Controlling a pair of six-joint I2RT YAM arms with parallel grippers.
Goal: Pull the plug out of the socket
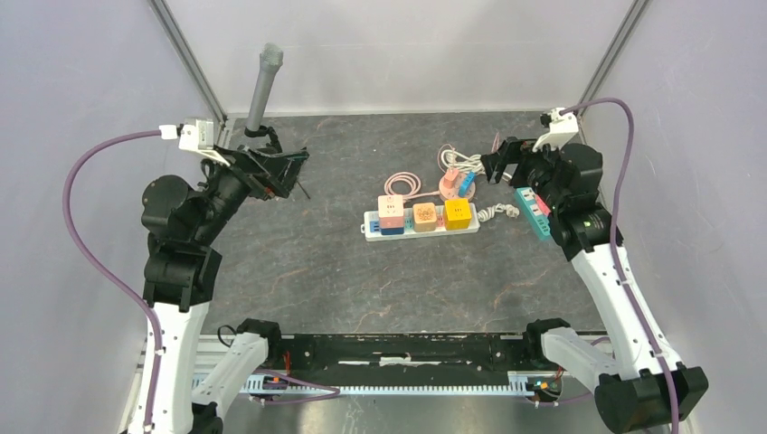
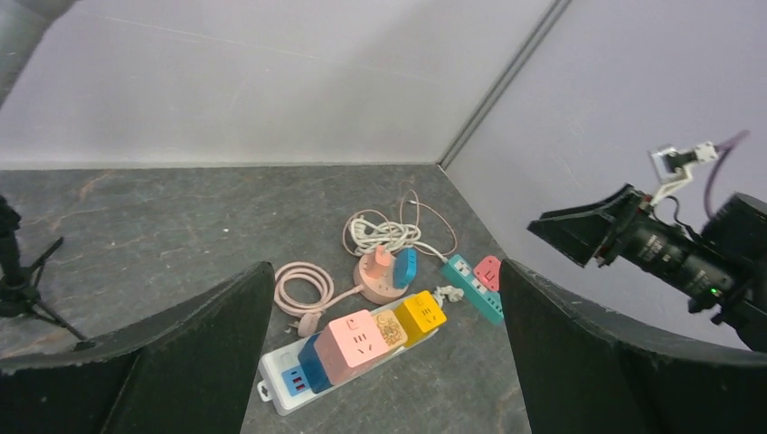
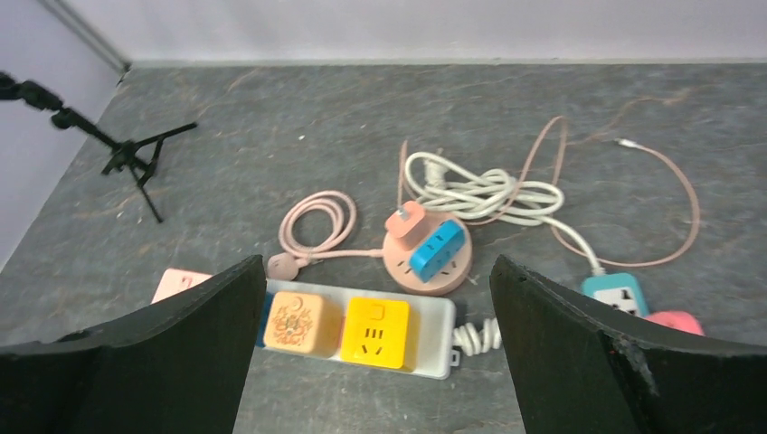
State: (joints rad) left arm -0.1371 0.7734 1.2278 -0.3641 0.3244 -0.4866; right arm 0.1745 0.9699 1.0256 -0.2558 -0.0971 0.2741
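Behind the power strip (image 1: 370,228) cables (image 3: 479,192) lie seemingly tangled; left tool (image 1: 295,173) and right tool (image 1: 494,161) gape wide.

Light: bright, even, diffuse
Shadows: faint and soft beneath the power strip (image 1: 421,221) on the bench (image 1: 307,271)
Focus: top view crisp; wrist views softer; near jaws dark, blurred
Distortion: mild wide-angle bending in wrist views

Dark mottled table (image 1: 307,271), white power strip (image 1: 370,226), round pink socket (image 1: 446,192), teal strip (image 1: 534,214), coiled pink cable (image 1: 404,184)
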